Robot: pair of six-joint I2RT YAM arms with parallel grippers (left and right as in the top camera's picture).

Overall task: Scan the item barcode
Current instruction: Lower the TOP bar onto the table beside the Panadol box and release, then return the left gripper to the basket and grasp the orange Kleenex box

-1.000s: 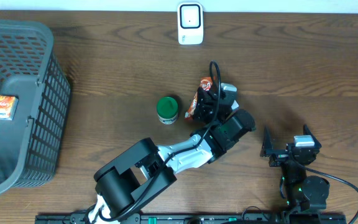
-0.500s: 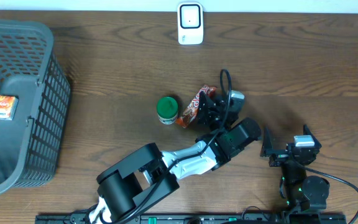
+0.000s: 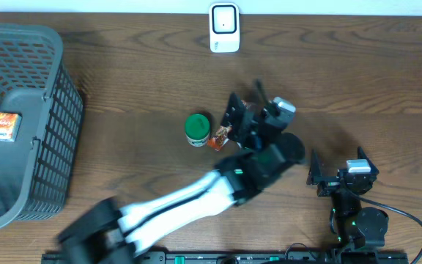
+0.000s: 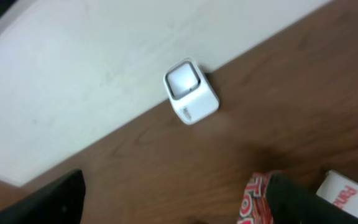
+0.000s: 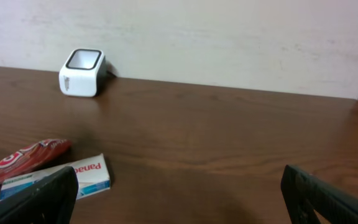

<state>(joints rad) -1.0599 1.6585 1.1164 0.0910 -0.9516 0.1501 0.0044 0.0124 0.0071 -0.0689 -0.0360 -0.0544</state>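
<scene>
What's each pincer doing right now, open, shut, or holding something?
Left pincer: open, gripping nothing; the red snack packet lies beside it.
Right pincer: open, holding nothing.

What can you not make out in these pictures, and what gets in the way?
Red packet: overhead, mostly under the left gripper; left wrist, cut off by the bottom edge. No barcode shows.
White box: right wrist, partly behind a finger; lettering incomplete.
Orange item in the basket: overhead, too small to read.
Left arm: overhead, motion-blurred.
</scene>
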